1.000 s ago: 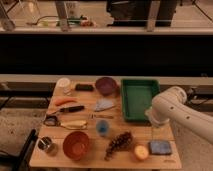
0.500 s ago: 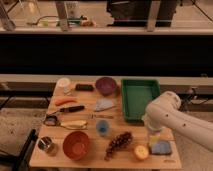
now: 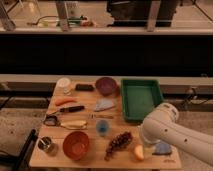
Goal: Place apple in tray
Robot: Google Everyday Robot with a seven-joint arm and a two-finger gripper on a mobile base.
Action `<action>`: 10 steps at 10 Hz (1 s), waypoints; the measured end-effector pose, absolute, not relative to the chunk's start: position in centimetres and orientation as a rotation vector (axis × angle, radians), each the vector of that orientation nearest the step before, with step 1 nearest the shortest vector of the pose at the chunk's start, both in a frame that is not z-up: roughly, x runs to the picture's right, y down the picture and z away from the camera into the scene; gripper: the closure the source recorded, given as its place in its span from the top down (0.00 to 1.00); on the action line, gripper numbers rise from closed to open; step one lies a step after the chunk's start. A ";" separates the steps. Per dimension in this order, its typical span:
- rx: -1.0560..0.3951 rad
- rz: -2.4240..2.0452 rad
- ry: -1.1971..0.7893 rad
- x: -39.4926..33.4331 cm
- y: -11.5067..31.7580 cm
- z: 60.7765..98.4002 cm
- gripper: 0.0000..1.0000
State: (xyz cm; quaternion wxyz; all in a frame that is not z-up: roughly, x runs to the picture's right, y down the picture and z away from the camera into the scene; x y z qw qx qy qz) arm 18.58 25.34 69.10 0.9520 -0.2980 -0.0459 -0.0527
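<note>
One pale wooden bench (image 3: 95,152) is seen before a dark wall and a long grey ledge, and it is crowded with kitchenware and food. The large shallow green plastic tray (image 3: 141,97) is set at its far right corner. Since a second ago the white arm has been brought toward the front edge and slightly leftward, so the small blue sponge (image 3: 162,148) is now partly covered. The small round yellow-orange apple (image 3: 138,152) is left unmoved at the front edge, just beside the end effector (image 3: 145,147), which is held low; whether it is open or closed cannot be told.
</note>
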 end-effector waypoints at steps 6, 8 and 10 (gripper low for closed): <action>-0.605 -0.009 -0.331 19.1 26.8 71.1 0.80; -0.631 -0.016 -0.328 18.7 27.7 71.1 0.80; -0.669 -0.035 -0.323 18.2 28.7 71.2 0.80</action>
